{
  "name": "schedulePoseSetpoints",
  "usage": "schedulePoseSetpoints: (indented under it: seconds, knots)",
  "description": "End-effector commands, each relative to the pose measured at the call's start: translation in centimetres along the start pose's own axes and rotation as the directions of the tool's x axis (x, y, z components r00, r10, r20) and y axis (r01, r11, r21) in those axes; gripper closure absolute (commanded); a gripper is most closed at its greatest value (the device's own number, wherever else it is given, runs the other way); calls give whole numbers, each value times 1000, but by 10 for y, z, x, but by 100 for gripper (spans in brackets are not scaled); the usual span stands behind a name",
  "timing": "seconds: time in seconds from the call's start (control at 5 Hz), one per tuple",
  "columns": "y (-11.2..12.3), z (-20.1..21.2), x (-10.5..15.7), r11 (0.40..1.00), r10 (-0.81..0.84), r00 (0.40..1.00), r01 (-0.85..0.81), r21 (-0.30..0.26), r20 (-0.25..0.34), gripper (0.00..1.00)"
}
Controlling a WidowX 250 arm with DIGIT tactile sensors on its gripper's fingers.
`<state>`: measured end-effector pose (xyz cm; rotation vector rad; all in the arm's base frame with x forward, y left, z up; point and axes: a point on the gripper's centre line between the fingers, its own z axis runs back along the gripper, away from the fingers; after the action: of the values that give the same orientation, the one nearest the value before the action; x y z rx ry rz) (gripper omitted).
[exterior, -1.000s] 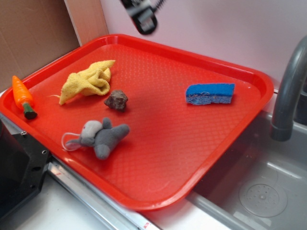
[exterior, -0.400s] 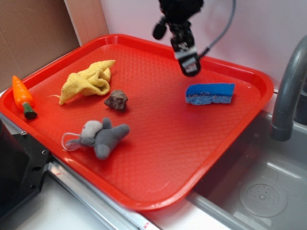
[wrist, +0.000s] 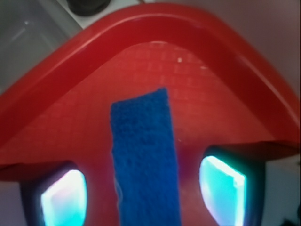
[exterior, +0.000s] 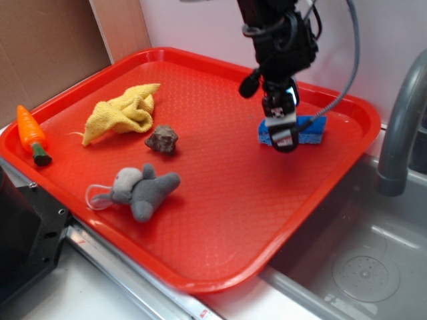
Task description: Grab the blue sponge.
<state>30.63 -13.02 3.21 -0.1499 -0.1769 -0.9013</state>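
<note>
The blue sponge (exterior: pixel 311 129) lies on the red tray (exterior: pixel 220 200) near its far right corner. My gripper (exterior: pixel 283 137) hangs directly over the sponge's left half and hides part of it. In the wrist view the blue sponge (wrist: pixel 145 155) runs as a long strip between the two fingertips (wrist: pixel 62 197), with red tray showing on both sides of it. The gripper (wrist: pixel 143 190) is open and straddles the sponge without touching it.
On the tray also lie a yellow cloth (exterior: pixel 124 112), a brown rock (exterior: pixel 162 139) and a grey plush toy (exterior: pixel 139 190). A toy carrot (exterior: pixel 32 134) rests at the tray's left rim. A grey faucet (exterior: pixel 400 127) and sink (exterior: pixel 360 267) stand to the right.
The gripper has come down and to the right from the tray's far edge to just over the blue sponge. The sponge and other objects have not moved.
</note>
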Motion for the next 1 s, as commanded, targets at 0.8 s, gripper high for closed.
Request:
schedulePoseSetpoints:
  seconds: [0.8]
  knots:
    - [-18, 119, -21, 813, 576, 812, -554, 182, -99, 100]
